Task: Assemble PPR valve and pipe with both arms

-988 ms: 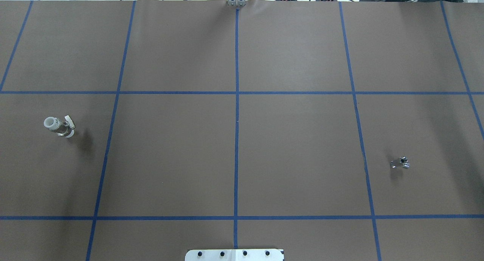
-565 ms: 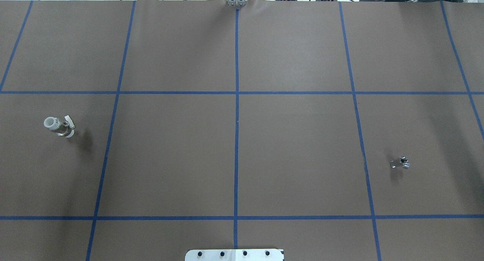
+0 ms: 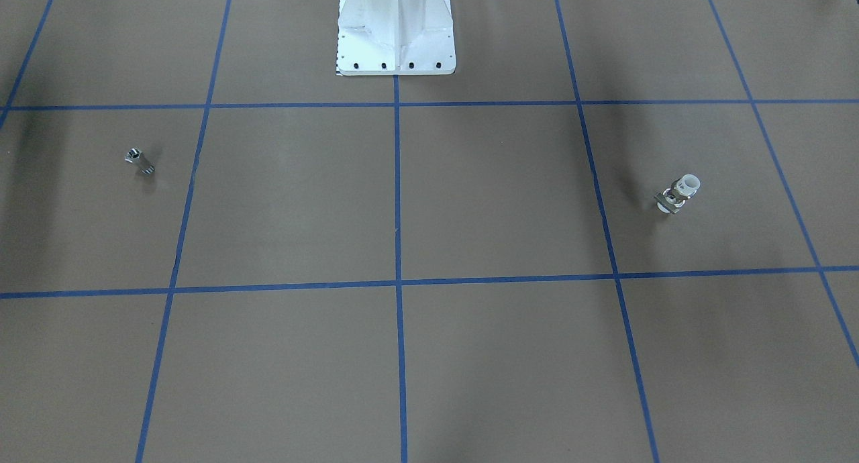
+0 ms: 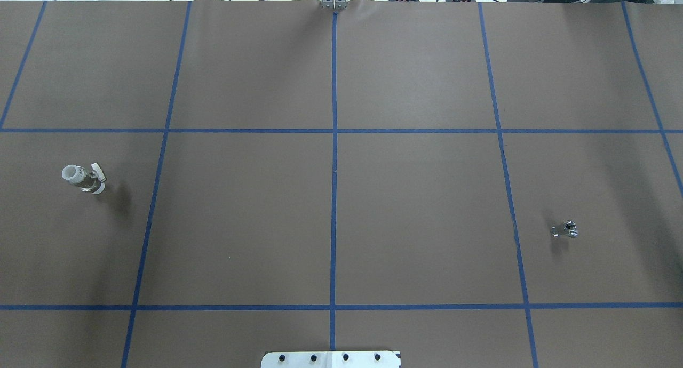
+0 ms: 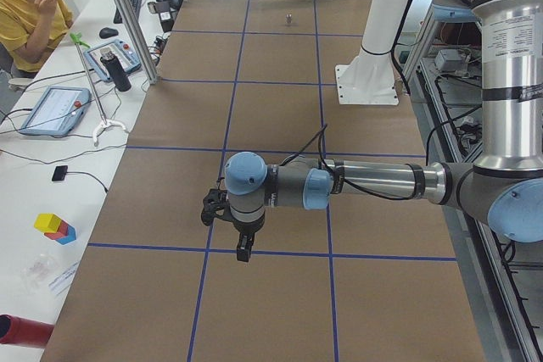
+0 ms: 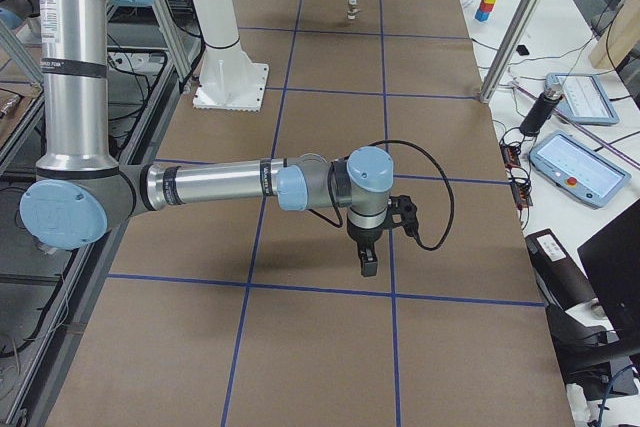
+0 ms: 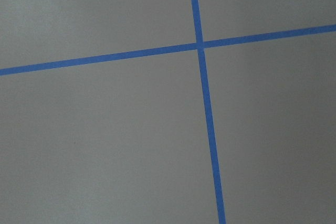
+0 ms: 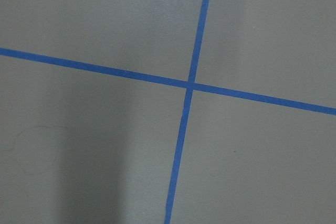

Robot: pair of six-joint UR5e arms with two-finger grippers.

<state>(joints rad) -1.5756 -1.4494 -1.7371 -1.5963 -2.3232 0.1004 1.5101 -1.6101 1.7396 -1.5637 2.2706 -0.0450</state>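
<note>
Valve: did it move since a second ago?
No. The valve stands in the same spot, just as far left of the blue line in the overhead view.

My left arm [image 5: 382, 180] stands with its upper link upright by my own edge of the tabletop [image 5: 280, 311]. It bends at the elbow, so the forearm runs level out over the tabletop's end on my left. The wrist turns down and my left gripper [image 5: 243, 249] hangs pointing at the surface, apart from it. My right arm [image 6: 210, 185] mirrors this over the opposite end: upright upper link, level forearm, wrist bent down, right gripper [image 6: 367, 263] hanging above the surface. I cannot tell how either pair of fingers stands.
</note>
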